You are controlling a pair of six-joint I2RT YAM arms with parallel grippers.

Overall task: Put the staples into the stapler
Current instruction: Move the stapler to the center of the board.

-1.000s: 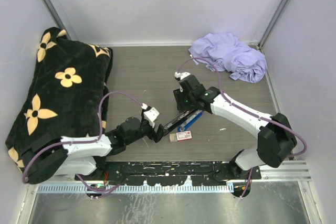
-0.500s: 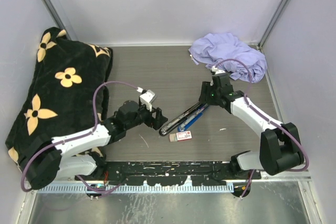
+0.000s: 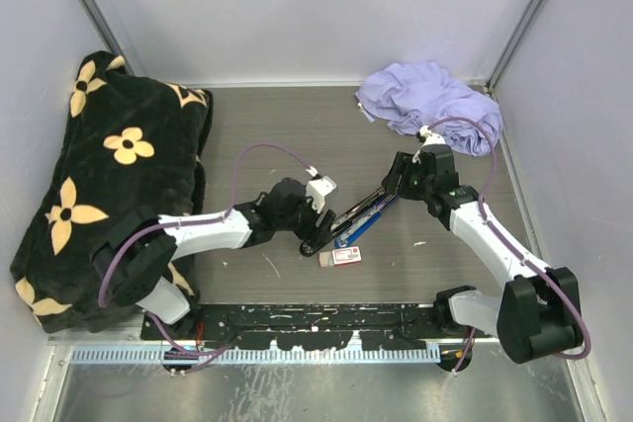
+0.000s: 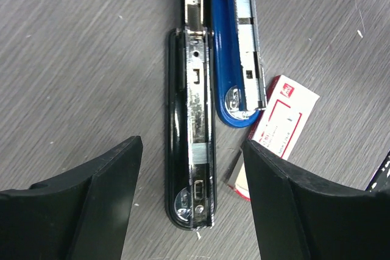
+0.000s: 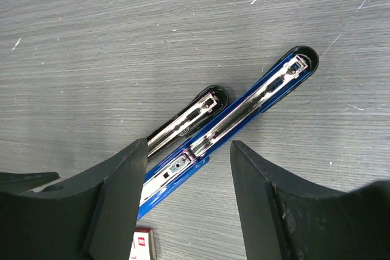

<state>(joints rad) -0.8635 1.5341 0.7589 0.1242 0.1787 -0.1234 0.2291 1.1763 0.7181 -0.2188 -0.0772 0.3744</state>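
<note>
Two staplers lie opened flat, side by side on a diagonal: a black one (image 3: 329,228) and a blue one (image 3: 361,222). The staples box (image 3: 346,256), white with a red label, lies by their near ends. My left gripper (image 3: 313,238) is open and empty, low over the black stapler's (image 4: 192,150) near end with a finger on each side; the blue stapler (image 4: 241,59) and the box (image 4: 283,117) lie just right of it. My right gripper (image 3: 389,189) is open and empty above the far halves of the blue stapler (image 5: 244,111) and the black stapler (image 5: 189,117). The box (image 5: 143,245) shows at the bottom edge.
A black blanket with yellow flowers (image 3: 109,165) covers the table's left side. A crumpled purple cloth (image 3: 430,106) lies at the back right corner. Grey walls enclose the table on three sides.
My left arm has swung right and forward, and its gripper now hangs over the black stapler's near end. My right gripper has shifted right, toward the staplers' far ends. The staplers and the box have not moved.
</note>
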